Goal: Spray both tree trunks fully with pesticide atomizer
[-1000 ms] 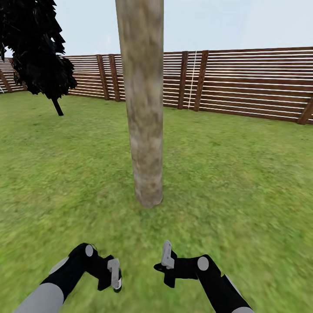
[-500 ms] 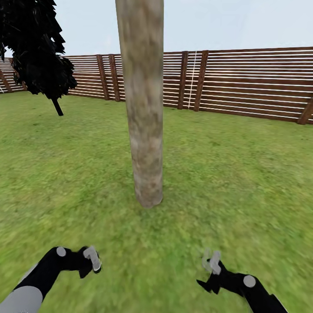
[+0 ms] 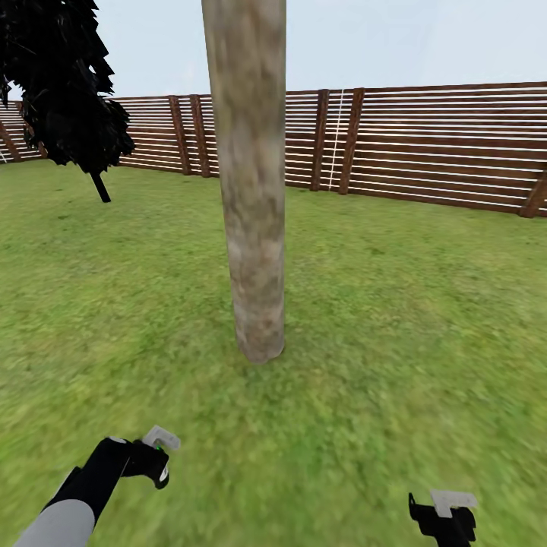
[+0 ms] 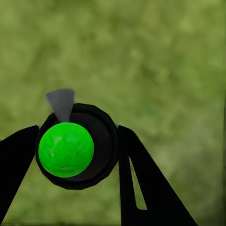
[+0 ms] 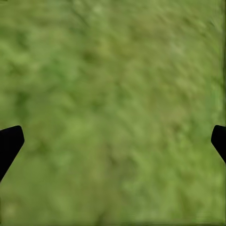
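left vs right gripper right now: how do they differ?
The left gripper is shut on a black atomizer with a green top; the right gripper is open and empty, fingers spread wide. In the head view the left gripper sits higher and closer to the trunk; the right gripper hangs low by the frame's bottom edge. Both have black fingers and point down at grass.

left gripper (image 4: 75, 155) clamped, right gripper (image 5: 113, 141) spread
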`<state>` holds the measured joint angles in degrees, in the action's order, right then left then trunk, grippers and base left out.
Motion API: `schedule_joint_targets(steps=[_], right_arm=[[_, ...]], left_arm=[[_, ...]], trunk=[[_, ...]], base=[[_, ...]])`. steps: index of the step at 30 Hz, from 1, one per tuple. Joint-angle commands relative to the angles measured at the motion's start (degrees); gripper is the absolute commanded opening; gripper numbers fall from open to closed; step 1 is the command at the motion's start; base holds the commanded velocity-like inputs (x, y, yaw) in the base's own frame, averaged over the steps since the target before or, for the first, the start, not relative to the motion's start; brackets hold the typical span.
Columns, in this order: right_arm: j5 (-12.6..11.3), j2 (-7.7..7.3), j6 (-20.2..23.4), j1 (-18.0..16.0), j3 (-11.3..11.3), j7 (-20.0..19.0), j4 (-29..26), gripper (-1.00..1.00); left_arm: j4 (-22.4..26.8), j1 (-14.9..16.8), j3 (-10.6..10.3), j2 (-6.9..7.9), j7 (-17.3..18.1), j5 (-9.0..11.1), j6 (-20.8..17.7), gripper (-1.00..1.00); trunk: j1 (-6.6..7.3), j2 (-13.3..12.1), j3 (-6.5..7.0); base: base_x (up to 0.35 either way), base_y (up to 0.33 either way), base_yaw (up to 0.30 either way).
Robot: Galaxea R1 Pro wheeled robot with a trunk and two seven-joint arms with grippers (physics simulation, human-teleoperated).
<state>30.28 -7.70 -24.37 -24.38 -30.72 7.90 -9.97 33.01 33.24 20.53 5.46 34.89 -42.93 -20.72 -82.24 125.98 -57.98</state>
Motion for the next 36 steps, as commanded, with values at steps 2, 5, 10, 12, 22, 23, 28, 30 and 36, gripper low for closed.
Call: schedule_joint_targets(steps=[2, 5, 10, 12, 22, 23, 28, 30, 36], right_arm=[[0.1, -0.05, -0.3, 0.0, -0.3, 0.3, 0.2, 1.0], [-0.1, 0.01, -0.5, 0.0, -0.3, 0.4, 0.3, 1.0], [-2.3, 0.05, -0.6, 0.1, -0.3, 1.2, 0.2, 1.0], [-5.2, 0.06, -0.5, 0.1, -0.3, 4.7, 0.3, 1.0], [-6.5, 0.72, -0.5, 0.1, 0.0, 6.7, 1.6, 1.0], [-6.5, 0.76, -0.5, 0.1, 0.0, 6.7, 1.6, 1.0], [-6.5, 0.92, -0.5, 0.1, 0.0, 6.7, 1.6, 1.0], [-6.5, 1.05, -0.5, 0.1, 0.0, 6.7, 1.6, 1.0], [-6.4, 1.57, -0.4, 0.1, 0.0, -1.5, 1.6, 1.0]], left_arm=[[0.2, 0.0, 0.1, -0.3, 0.3, -0.3, -0.7, -1.0], [0.2, 0.0, 0.0, -0.44, 0.2, -0.3, -1.3, -1.0], [0.3, 0.1, 0.0, -0.6, 0.2, -0.1, -5.1, -1.0], [0.4, 0.6, 0.0, -0.65, 0.1, 0.5, -7.2, -1.0], [3.1, 6.6, -0.2, -3.6, 0.2, 1.0, -16.9, -1.0], [3.5, 6.7, -0.3, -4.01, 0.2, 1.0, -16.9, -1.0], [4.3, 7.0, -0.3, -5.48, 0.2, 0.9, -17.1, -1.0], [4.3, 7.0, -0.3, -5.59, 0.2, 1.0, -18.3, -1.0], [4.4, 7.8, -0.3, -5.55, 0.1, 0.7, -19.7, -1.0]], trunk=[[0.01, 0.0, -0.05], [0.01, 0.0, -0.05], [0.01, 0.0, -0.05], [0.01, 0.0, -0.05], [0.01, 0.0, -0.05], [0.01, 0.0, -0.05], [0.01, 0.0, -0.05], [0.01, 0.0, -0.05], [0.01, 0.0, -0.05]], base=[[0.0, 0.0, 0.0], [0.0, 0.0, 0.0], [0.0, 0.0, 0.0], [0.0, 0.0, 0.0], [0.02, -0.007, 0.0], [0.19, -0.093, 0.0], [0.25, -0.148, -0.007], [0.274, -0.163, -0.175], [0.278, -0.164, -0.279]])
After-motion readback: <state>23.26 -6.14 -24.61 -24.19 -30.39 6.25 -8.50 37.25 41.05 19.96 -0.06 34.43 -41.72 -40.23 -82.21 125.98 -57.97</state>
